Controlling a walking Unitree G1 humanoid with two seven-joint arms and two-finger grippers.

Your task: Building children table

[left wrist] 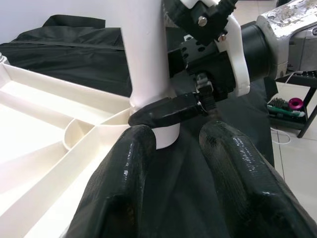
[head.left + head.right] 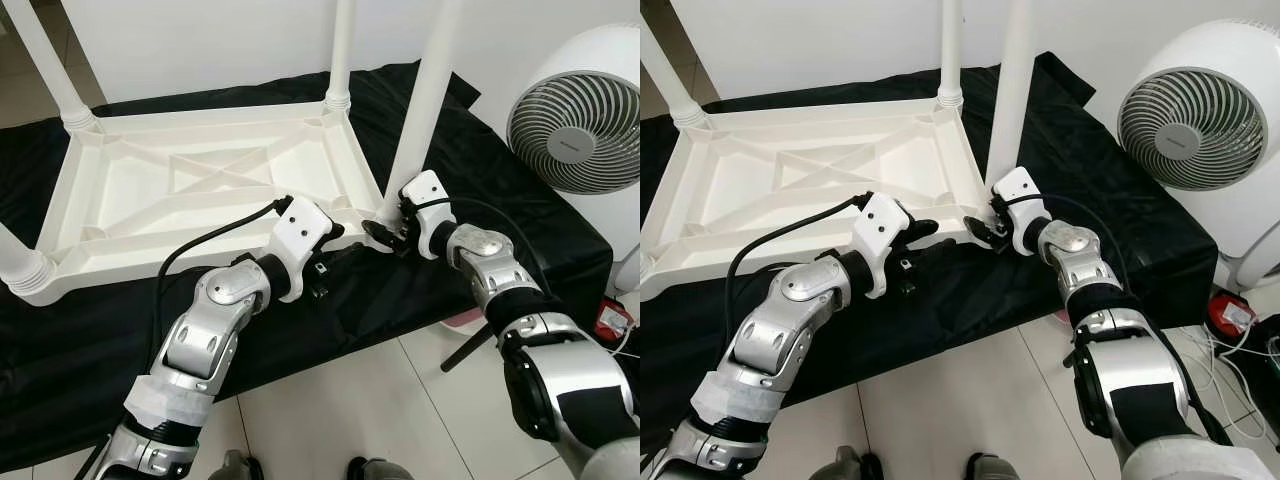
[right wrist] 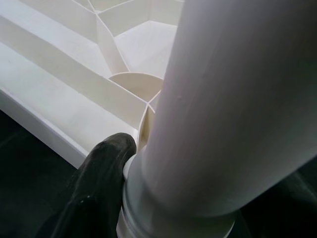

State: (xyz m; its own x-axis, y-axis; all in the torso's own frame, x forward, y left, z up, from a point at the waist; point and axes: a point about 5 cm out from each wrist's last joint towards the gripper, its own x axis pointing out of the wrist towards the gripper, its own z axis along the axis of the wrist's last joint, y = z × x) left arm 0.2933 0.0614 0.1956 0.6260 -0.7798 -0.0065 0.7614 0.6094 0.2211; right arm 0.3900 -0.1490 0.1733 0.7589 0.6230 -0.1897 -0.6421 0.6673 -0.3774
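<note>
The white plastic table lies upside down on a black cloth, with its legs pointing up. My right gripper is shut on the base of the near right leg, just above its socket. One of its fingers presses against the leg's collar, and in the left wrist view the finger crosses the front of the leg. My left gripper hovers open over the cloth just before that same corner, with nothing between its fingers.
Other legs stand at the far right corner, the far left corner and the near left corner. A white fan stands at the right. Tiled floor lies in front of the cloth, with cables and a red object at the right.
</note>
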